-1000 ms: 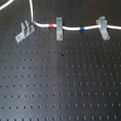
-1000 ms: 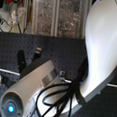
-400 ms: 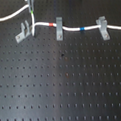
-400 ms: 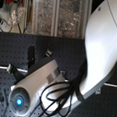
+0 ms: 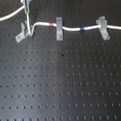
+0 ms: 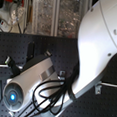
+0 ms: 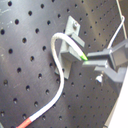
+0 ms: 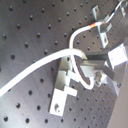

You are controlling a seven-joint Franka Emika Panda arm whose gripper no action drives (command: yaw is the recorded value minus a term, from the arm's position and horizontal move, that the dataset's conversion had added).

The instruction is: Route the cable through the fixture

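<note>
1 cable, its run: the cable [image 5: 70, 29] is a thin white cord lying along the far side of the black perforated table [image 5: 67, 86], threaded through 2 taller slotted posts, the middle post [image 5: 59, 29] and the post [image 5: 103, 28] toward the first exterior view's right.
Bands: red by the middle post, blue between the 2 posts, green at the pinch point.
Fixture: the fixture [image 5: 22, 32], a low grey 2-prong clip, sits toward the first exterior view's left, set skewed.
Cable at fixture: in the first wrist view the cord arcs up and over the clip [image 7: 69, 49]; whether it sits between the prongs, I cannot tell.
Handling, judged: light, limp and springy; it holds a loop rather than a line, so it likely pops out of the prongs unless kept taut.
Surface, judged: smooth jacket, could slide in a loose pinch.
Where to hold: close to the clip, on the green band, leaving little slack to steer.
Claw: the gripper [image 7: 87, 59] is pressed together on the cord at the green band.
Arm pose: fingers point straight down over the clip in the first exterior view; the second exterior view shows mostly the white arm body.
</note>
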